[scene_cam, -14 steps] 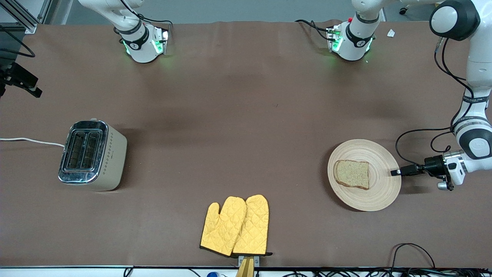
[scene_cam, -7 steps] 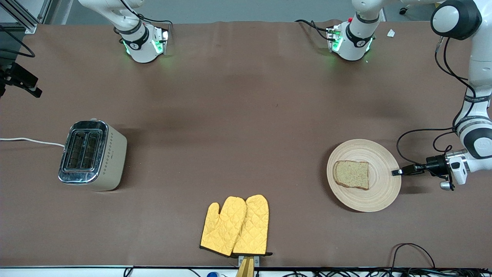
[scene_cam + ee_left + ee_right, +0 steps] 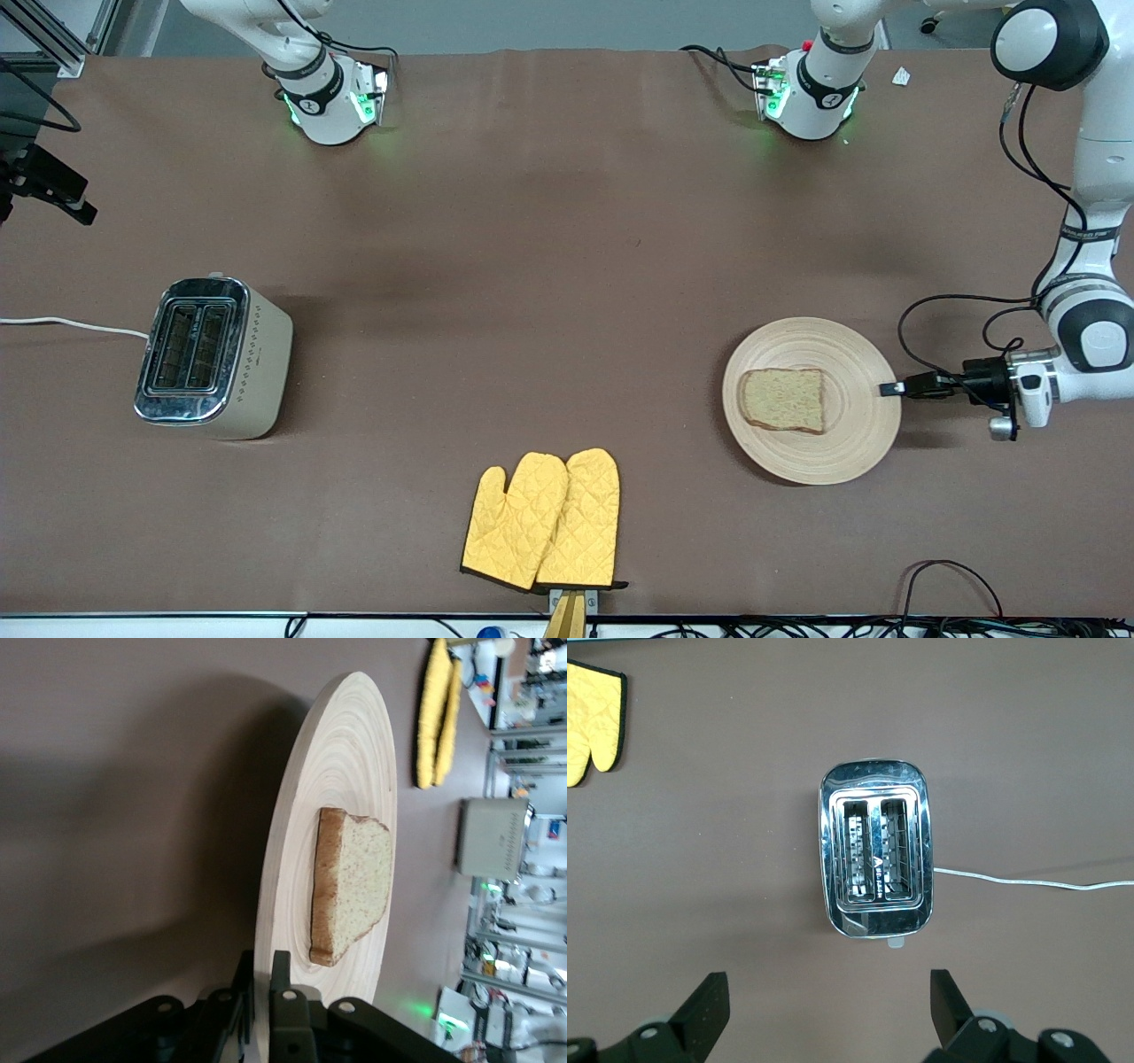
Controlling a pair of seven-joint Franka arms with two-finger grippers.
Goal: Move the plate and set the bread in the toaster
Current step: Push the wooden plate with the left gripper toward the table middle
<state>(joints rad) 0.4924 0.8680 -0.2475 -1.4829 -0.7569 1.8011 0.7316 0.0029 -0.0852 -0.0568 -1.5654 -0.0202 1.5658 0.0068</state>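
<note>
Claw [image 3: 887, 389] of the left arm: pinched shut on the rim of the plate [image 3: 849, 446], at the edge toward the left arm's end of the desk [image 3: 549, 266], with one finger over the rim and one under it in the left wrist view. The gripped edge is lifted off the desk. Bread [image 3: 783, 400] lying flat and loose on the plate, a little off centre, away from the pinched edge.

Claw [image 3: 824, 1012] of the right arm: spread wide, gripping nothing, hanging straight over the toaster [image 3: 213, 359], both slots bare and in plain sight from its wrist view. Waiting, by the look of it.

Toaster well apart from the plate, at the right arm's end of the desk, white cord [image 3: 71, 324] trailing off the desk edge. Yellow oven mitts [image 3: 542, 521] between the two, nearer the front camera.

Step in hand, as judged: shifting the plate toward the toaster so the bread comes within the right arm's reach.

To do it well:
- Hold the pinch firm; a thin rim can twist out of a two-finger grip.
- Slide low and level; any tilt toward the free edge could tip the loose slice off.
- Move slowly and stop gently, so the bread does not skid.
- Steer along the open middle of the desk, clear of the mitts.
- Stop short of the toaster, leaving room for the right claw to come down on the slice.
</note>
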